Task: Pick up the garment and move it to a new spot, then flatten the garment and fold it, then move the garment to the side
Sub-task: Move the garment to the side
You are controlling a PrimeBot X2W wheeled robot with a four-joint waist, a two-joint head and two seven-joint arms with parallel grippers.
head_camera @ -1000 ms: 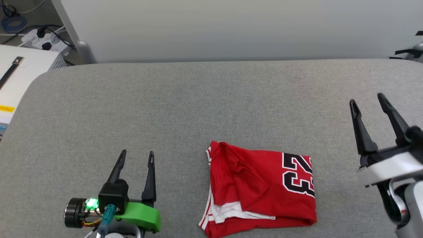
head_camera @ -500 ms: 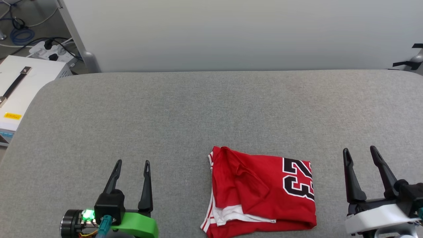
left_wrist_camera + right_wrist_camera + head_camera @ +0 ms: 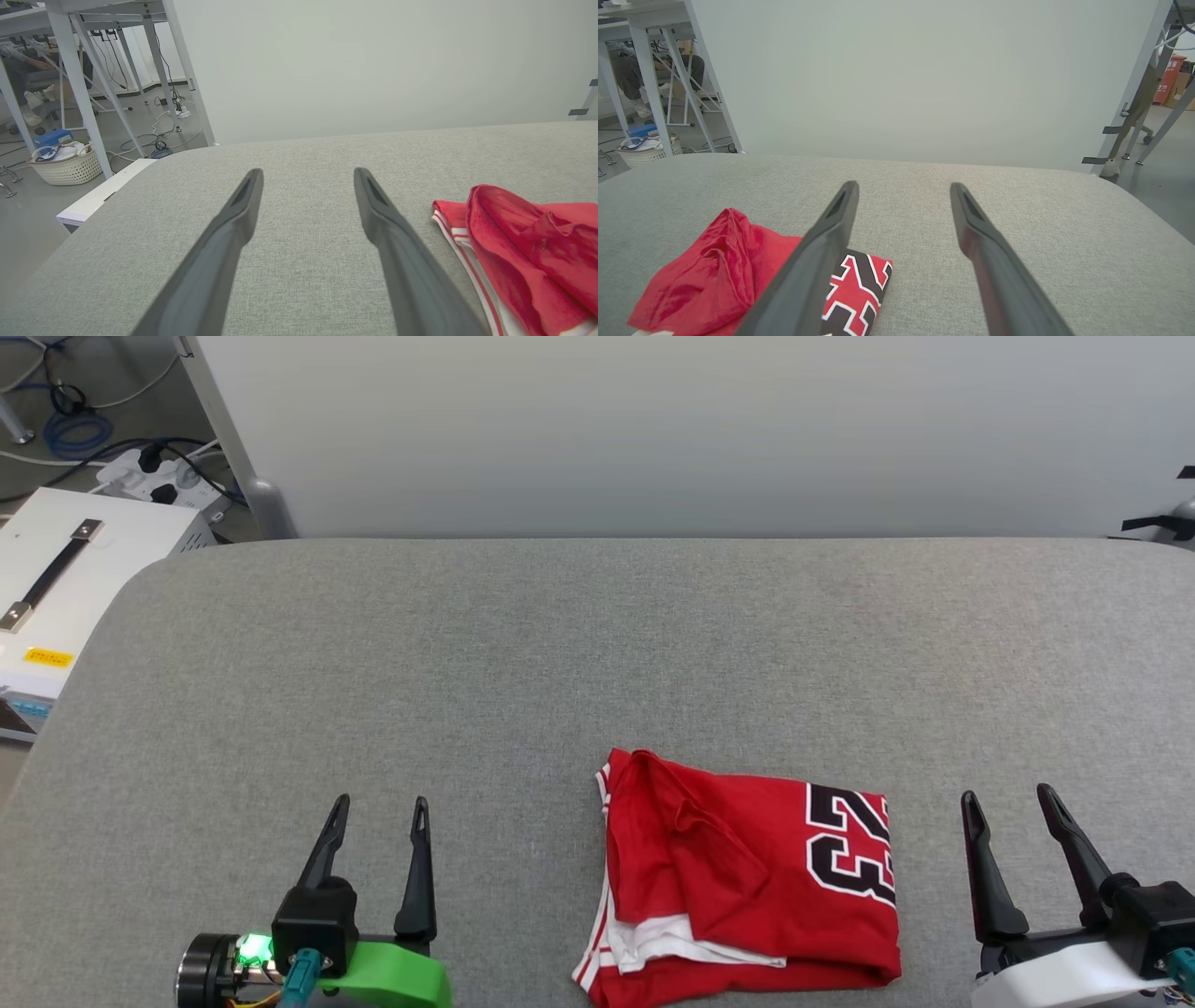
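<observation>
Garment [image 3: 747,887] flat on the grey padded table [image 3: 560,644], folded into a rough red rectangle, close to the near edge and right of centre. Black-and-white number print showing on its right end, white sleeve and striped trim peeking out at the lower left corner. Sits between the two grippers, touching neither. Left gripper [image 3: 382,800] low at the near left, fingers pointing up the table, spread wide, nothing between them, well apart from the cloth's left edge. Right gripper [image 3: 1006,792] low at the near right, likewise spread wide and gripping nothing, near the printed end, closer than its partner. From the left wrist, red folds and striped hem off to the right of the right-hand finger, clear of the gap. From the right wrist, cloth down at lower left, partly behind the left-hand finger, again outside the gap; bare grey fabric between the jaws. White box [image 3: 56,579] with a dark handle beyond the table's left corner.
</observation>
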